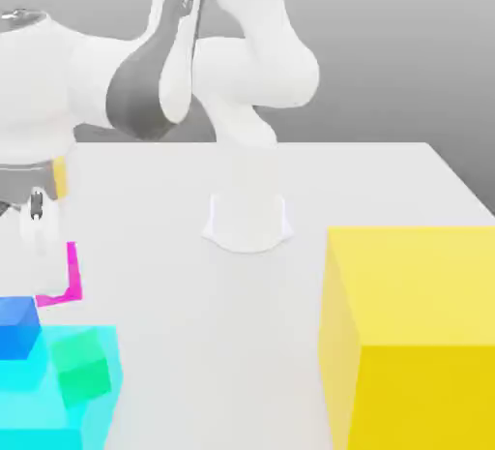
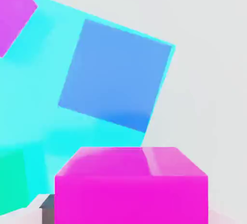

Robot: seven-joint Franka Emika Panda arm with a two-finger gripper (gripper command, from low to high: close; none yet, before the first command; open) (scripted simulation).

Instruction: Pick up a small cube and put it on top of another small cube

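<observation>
In the hand view a glossy magenta small cube [image 2: 130,184] sits close up between my fingers, and my gripper [image 1: 37,243] is shut on it. The gripper hangs at the exterior view's left, above the table and just behind a translucent cyan block [image 1: 39,390]. A small blue cube [image 1: 17,327] [image 2: 116,73] rests on that cyan block, off to one side of the held cube. A second magenta piece [image 2: 12,11] lies on the cyan block. In the exterior view a thin magenta strip [image 1: 72,269] shows right of the fingers; which cube it belongs to I cannot tell.
A big yellow block [image 1: 411,337] stands at the exterior view's right front. A small green cube [image 1: 82,366] sits on the cyan block. The arm's white base [image 1: 247,216] stands mid-table. A yellow sliver [image 1: 60,177] shows behind the hand.
</observation>
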